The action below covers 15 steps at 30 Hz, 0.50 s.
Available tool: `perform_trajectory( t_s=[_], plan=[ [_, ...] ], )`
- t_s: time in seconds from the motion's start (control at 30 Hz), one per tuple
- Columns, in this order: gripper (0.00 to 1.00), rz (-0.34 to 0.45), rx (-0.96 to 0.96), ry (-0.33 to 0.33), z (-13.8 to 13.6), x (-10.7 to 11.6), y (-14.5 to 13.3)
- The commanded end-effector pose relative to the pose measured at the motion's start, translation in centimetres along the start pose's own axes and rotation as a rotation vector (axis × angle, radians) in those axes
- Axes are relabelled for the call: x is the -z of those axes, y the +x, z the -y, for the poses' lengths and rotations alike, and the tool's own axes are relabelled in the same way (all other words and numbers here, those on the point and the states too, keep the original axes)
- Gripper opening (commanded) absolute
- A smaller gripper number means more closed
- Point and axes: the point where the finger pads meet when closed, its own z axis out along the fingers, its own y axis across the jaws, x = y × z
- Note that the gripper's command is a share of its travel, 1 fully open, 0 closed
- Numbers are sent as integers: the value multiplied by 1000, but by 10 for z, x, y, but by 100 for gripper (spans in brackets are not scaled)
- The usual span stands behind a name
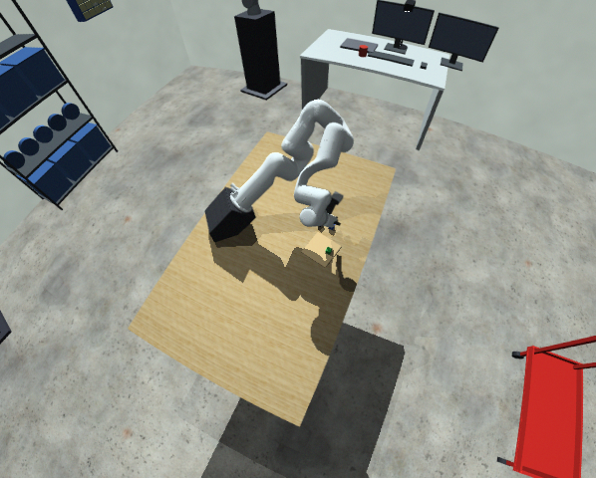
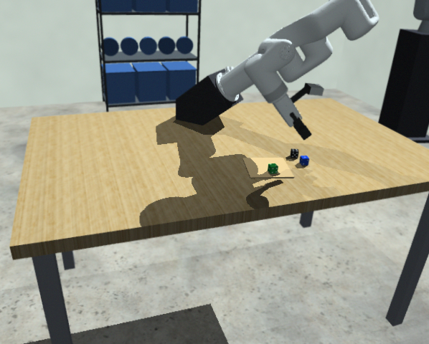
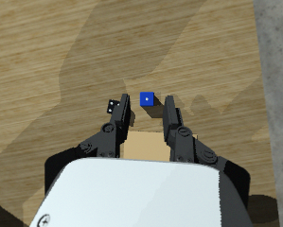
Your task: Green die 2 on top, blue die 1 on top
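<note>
My gripper (image 2: 305, 136) (image 3: 147, 104) is partly open and empty, tilted, above the table near the blue die. The blue die (image 2: 304, 160) (image 3: 147, 99) lies on the table just off the mat; the wrist view shows one pip on its upward face. The black die (image 2: 294, 153) (image 3: 112, 106) lies on the table beside it, apart, partly behind a finger in the wrist view. The green die (image 1: 329, 250) (image 2: 272, 168) sits on the tan mat (image 1: 316, 243) (image 2: 261, 163) (image 3: 147, 146), which lies flat; its top number is too small to read, and the wrist view does not show it.
The table (image 1: 226, 329) (image 2: 96, 155) (image 3: 32, 61) carries the arm's black base (image 1: 228, 216) (image 2: 199, 102). The table's edge runs along the right of the wrist view, with the floor (image 3: 275, 95) beyond. The arm's shadow crosses part of the mat.
</note>
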Motion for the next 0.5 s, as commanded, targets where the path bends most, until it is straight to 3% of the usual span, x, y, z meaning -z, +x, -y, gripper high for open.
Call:
perform_trajectory(
  t_s=[0.0,0.13,0.17,0.27,0.33,0.47],
  plan=[
    [42,174,-9,5,0,-3,9],
    [42,263,-8,4,0,-3,14],
    [42,316,-10,6,0,-4,17],
    [42,329,-9,5,0,-4,18],
    [42,435,-10,6,0,-5,24],
    [42,539,-9,6,0,-6,30]
  ],
)
